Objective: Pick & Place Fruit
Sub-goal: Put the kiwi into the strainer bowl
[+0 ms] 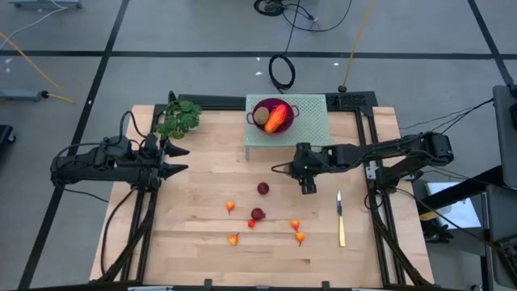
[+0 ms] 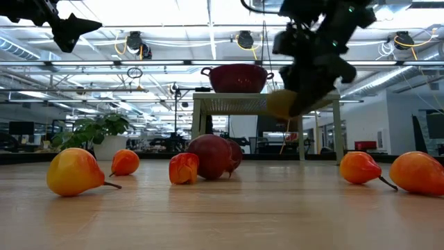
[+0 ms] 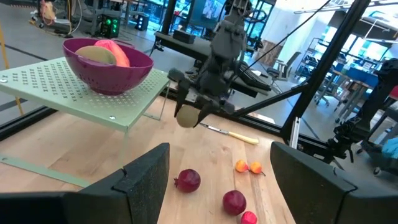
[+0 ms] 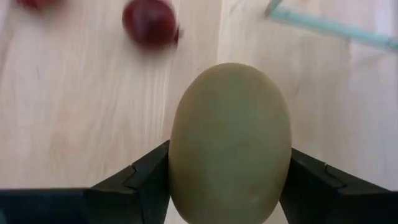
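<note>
My right gripper point(image 4: 229, 186) holds one kiwi point(image 4: 230, 143).
I count two dark red balls point(image 1: 263, 188), five small orange-red fruits point(image 1: 230, 207); left gripper point(image 1: 179, 158) wide.

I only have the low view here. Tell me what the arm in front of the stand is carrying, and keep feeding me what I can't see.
Observer: The right gripper has its jaws shut on a brownish-green oval fruit, lifted off the table.
Operator: Report what is in the bowl.
Observer: The red bowl on the green stand holds another brownish-green oval and a longish orange piece.
Operator: Give me the other arm.
Observer: The left gripper waits over the table's left side, jaws open and empty.
</note>
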You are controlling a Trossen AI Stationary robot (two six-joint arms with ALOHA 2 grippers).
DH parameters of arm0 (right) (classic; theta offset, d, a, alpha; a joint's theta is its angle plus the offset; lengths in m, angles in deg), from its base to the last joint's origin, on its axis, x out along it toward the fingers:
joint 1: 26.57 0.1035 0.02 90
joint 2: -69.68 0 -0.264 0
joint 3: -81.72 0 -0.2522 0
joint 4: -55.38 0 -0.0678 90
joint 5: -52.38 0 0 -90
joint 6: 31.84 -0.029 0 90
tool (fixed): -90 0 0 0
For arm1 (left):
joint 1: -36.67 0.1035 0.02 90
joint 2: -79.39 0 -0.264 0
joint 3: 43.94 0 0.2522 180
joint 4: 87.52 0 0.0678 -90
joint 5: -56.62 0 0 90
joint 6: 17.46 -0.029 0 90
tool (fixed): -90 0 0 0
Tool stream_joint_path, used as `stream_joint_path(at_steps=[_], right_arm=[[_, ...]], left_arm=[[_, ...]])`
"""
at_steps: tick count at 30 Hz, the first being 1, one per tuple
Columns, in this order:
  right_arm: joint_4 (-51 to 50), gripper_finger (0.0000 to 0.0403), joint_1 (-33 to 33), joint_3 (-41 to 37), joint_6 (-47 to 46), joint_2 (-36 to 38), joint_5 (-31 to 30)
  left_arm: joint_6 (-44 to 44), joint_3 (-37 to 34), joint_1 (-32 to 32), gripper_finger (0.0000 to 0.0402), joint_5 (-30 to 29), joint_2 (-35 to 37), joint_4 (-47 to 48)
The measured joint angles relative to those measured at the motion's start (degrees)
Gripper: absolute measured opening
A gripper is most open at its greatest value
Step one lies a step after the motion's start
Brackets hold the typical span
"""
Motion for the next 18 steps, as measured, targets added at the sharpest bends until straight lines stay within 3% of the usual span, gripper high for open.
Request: stream_joint_path(at_steps=[18], right_arm=[[-1.44,0.0227,0.00,15.12,0.15,0.02,0.00]], left_arm=[[-0.31,0.00,0.00,0.0273,0.02,0.00,0.04]])
